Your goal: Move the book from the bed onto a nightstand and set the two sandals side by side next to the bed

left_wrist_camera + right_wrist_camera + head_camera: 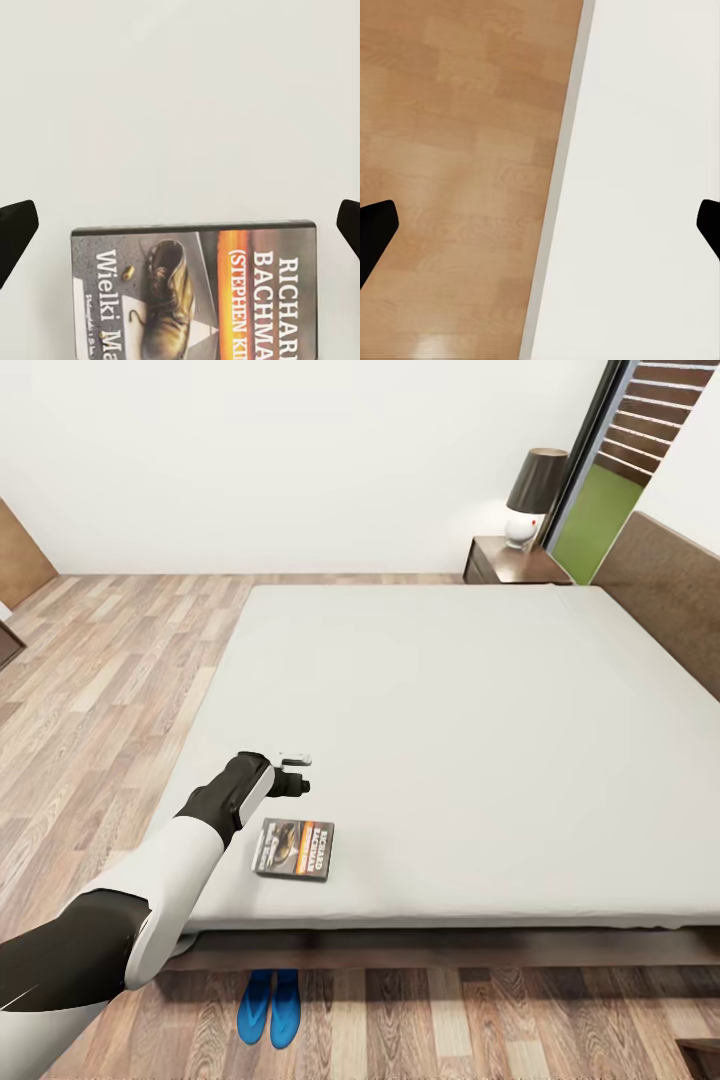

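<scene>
Book pickup is underway: the left gripper, jaws spread, hovers above and must descend.

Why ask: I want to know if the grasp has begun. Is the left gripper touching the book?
Apart. In the left wrist view, the left gripper is open, its fingertips wide of the book with bare mattress between.

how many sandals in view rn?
2. Both blue sandals lie side by side on the floor at the bed's near edge, below the book.
</scene>
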You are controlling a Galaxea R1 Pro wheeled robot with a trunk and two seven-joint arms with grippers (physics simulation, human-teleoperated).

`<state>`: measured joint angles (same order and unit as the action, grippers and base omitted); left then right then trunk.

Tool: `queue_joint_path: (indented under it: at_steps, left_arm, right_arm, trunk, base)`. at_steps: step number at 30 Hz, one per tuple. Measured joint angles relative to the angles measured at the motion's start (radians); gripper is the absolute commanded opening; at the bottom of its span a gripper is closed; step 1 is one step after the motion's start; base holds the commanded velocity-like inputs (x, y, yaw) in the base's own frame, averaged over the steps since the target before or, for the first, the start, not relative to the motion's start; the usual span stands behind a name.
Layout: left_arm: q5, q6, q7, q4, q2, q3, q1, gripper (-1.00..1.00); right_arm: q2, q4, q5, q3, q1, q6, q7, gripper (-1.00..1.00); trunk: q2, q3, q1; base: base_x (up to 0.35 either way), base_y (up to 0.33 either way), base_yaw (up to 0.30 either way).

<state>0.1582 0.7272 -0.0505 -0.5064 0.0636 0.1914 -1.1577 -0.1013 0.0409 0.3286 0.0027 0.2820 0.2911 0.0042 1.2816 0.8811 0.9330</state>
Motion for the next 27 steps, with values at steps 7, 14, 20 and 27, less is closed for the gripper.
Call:
queue_joint_path:
  at_steps: [7,14,20,27]
  left_arm:
    - [0.0,0.0,0.001,-0.001,0.0,0.0,0.0,1.0]
    - [0.0,-0.001,0.002,-0.008,0.0,0.0,-0.003,1.0]
    - [0.0,0.001,0.002,-0.024,-0.002,-0.001,-0.009,1.0]
    - [0.003,0.003,0.002,-0.03,-0.013,-0.005,-0.03,1.0]
  right_arm:
    - [0.0,0.0,0.0,0.0,0.0,0.0,0.0,1.0]
    - [0.002,0.0,0.0,0.0,0.0,0.0,0.0,1.0]
    - [0.005,0.0,0.0,0.0,0.0,0.0,0.0,1.0]
    - [0.006,0.0,0.0,0.0,0.0,0.0,0.001,1.0]
  trunk:
    - [0.0,0.011,0.0]
    - [0.0,0.023,0.0]
    - [0.0,0.032,0.0]
    - [0.0,0.044,0.0]
  base:
    - [0.0,0.0,0.0]
    - [0.0,0.0,0.0]
    - [0.0,0.0,0.0]
    - [0.0,0.0,0.0]
